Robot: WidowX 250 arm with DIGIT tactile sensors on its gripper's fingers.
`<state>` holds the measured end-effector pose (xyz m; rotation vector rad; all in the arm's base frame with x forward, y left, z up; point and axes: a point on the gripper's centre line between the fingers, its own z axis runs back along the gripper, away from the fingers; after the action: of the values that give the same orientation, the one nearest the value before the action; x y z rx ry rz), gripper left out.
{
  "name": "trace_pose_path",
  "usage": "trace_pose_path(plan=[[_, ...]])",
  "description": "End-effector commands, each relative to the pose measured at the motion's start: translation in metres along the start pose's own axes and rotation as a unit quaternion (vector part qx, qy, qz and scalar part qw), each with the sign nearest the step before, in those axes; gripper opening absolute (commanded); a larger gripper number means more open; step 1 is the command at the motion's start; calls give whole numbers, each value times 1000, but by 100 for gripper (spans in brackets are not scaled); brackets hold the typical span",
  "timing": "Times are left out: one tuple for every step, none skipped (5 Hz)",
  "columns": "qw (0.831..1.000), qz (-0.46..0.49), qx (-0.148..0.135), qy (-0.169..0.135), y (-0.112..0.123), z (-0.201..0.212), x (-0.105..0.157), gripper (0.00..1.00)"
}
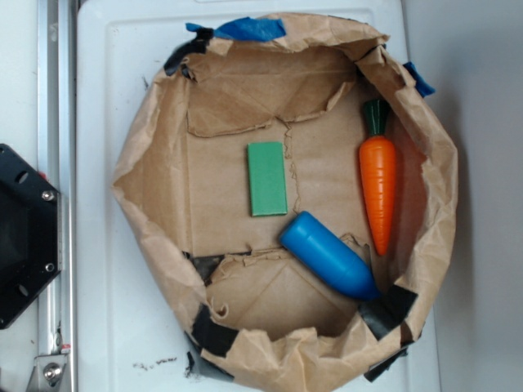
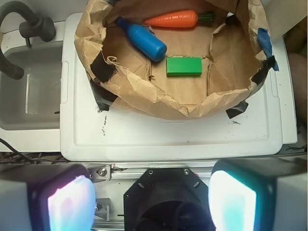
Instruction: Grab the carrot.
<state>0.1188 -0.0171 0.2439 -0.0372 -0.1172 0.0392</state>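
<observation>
The carrot (image 1: 378,189) is glossy orange with a dark green stem cap and lies along the right inner side of a brown paper basin (image 1: 147,155), tip toward the bottom of the exterior view. In the wrist view the carrot (image 2: 173,19) lies at the far top inside the paper basin (image 2: 159,103). My gripper (image 2: 151,199) is open, far back from the basin above the robot's black base, with nothing between its fingers. The exterior view does not show the gripper.
A blue rounded cylinder (image 1: 328,256) lies just left of the carrot's tip. A flat green block (image 1: 267,178) rests mid-basin. The basin sits on a white board (image 2: 168,137). The black robot base (image 1: 20,237) is at the left, and a grey sink (image 2: 29,91) is beside the board.
</observation>
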Motion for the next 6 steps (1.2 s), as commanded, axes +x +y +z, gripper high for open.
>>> trace_pose_path(plan=[[1000,0,0,0,0,0,0,100],[999,47,-14,13,-11,-14,46,100],[993,115,-37,19,-10,-30,90,100],[970,234,-61,-24,1,-51,118,100],[933,333,-97,-91,16,-73,134,100],[908,389,-93,-124,31,-94,149,100]])
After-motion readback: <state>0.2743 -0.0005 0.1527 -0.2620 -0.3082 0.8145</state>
